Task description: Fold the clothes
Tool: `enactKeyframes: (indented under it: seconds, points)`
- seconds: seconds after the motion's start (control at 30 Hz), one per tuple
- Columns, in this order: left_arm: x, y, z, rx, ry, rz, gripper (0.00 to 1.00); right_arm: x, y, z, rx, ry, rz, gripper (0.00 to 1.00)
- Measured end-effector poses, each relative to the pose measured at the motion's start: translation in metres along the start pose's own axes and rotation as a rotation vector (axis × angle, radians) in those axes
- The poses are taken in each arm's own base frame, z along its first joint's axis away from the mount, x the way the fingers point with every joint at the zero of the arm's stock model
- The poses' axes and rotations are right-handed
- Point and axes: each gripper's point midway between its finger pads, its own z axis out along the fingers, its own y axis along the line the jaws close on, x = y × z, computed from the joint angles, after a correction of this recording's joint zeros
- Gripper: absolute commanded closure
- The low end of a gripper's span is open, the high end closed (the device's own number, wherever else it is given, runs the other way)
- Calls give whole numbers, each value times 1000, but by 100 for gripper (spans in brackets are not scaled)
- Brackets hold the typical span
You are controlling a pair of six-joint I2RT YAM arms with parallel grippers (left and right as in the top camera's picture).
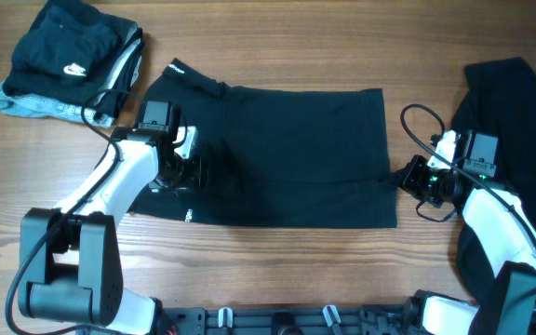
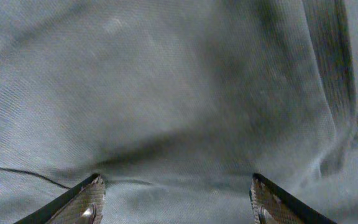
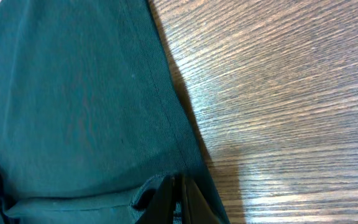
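Black garment (image 1: pixel 287 154) may bunch: right gripper (image 3: pixel 178 202), pinched onto its right hem, could pull while left gripper (image 2: pixel 176 199), jaws wide, sits on its left side.

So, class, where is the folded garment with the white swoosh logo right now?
In the overhead view, the swoosh garment lies at the far left corner of the table, on a grey-blue garment, just left of the spread-out black garment.
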Motion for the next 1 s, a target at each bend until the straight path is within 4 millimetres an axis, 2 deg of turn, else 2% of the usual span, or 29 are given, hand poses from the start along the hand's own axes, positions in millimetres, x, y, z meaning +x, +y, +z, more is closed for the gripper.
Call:
enactKeyframes:
  seconds: [0.07, 0.13, 0.17, 0.2, 0.3, 0.63, 0.7, 0.87, 1.0]
  points:
    - [-9, 3, 0, -20, -39, -5, 23, 0, 0, 0, 0, 0, 0, 96]
    - [-12, 3, 0, -31, -52, 2, 26, 0, 0, 0, 0, 0, 0, 95]
    - [-12, 0, 1, -33, -53, 17, 32, 0, 0, 0, 0, 0, 0, 96]
    - [-13, -3, 2, -33, -58, 29, 40, 0, 0, 0, 0, 0, 0, 96]
    - [1, -6, 13, -38, -29, 55, 96, 0, 0, 0, 0, 0, 0, 96]
    - [-9, 18, 10, -170, -90, -91, 96, 1, 0, 0, 1, 5, 0, 95]
    - [-10, 25, 9, -178, -95, -126, 96, -1, 7, 0, -38, -1, -38, 95]
    - [-12, 31, 7, -181, -112, -197, 96, -1, 13, 0, -71, 1, -60, 94]
    - [-19, 32, -6, -183, -165, -223, 96, -1, 13, 0, -72, -1, -61, 91]
